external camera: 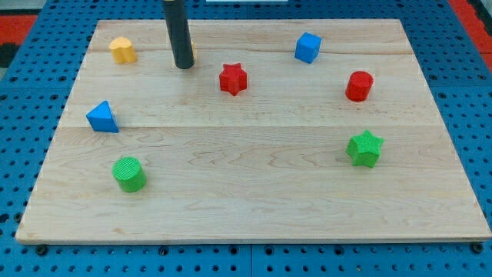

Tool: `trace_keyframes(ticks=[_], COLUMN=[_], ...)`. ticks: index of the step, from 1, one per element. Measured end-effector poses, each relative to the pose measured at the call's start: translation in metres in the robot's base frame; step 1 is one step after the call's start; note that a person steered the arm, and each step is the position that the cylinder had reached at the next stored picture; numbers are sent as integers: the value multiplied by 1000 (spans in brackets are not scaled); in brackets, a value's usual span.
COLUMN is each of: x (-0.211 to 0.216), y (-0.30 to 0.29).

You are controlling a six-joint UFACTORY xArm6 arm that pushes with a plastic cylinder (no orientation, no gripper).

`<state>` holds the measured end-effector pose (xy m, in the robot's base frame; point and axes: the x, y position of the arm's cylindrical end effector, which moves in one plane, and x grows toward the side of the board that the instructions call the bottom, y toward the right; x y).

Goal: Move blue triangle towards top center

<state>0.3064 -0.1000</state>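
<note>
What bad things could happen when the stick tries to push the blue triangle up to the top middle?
1. My tip stands far from the blue triangle, up and to the view's right, so it must circle below it; a glancing touch could send it sideways.
2. The triangle lies near the board's left edge and might slide off.
3. The red star sits near the path and could get bumped.

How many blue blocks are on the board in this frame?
2: the blue triangle at the view's left edge, and a blue cube at the top right. My tip touches neither. None seems hidden.
</note>
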Motion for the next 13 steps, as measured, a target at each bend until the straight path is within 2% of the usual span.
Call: trace_keyframes(ticks=[1,3,4,5,7,8,10,11,13], x=[26,161,198,176,115,81,94,59,44], y=[4,-28,-115,-157,-71,-61,-140,-132,-43])
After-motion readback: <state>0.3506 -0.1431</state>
